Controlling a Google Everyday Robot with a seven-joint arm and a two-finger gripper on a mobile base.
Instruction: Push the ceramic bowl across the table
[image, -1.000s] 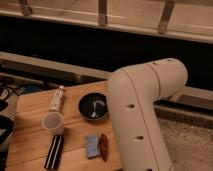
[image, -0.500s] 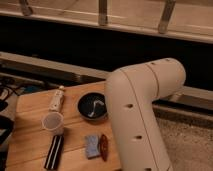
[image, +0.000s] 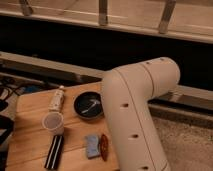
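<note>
1. The table (image: 30, 145) fills the lower left, its long side running away from the camera.
2. The white arm (image: 132, 110) bends over the table's right edge; the gripper is out of view.
3. The ceramic bowl (image: 89, 105) sits upright near the far right of the table, mouth up, round with no long axis, just beside the arm.
4. A black bar (image: 54, 151) lies near the front.
5. A whitish cup (image: 53, 122) stands left of the bowl.
</note>
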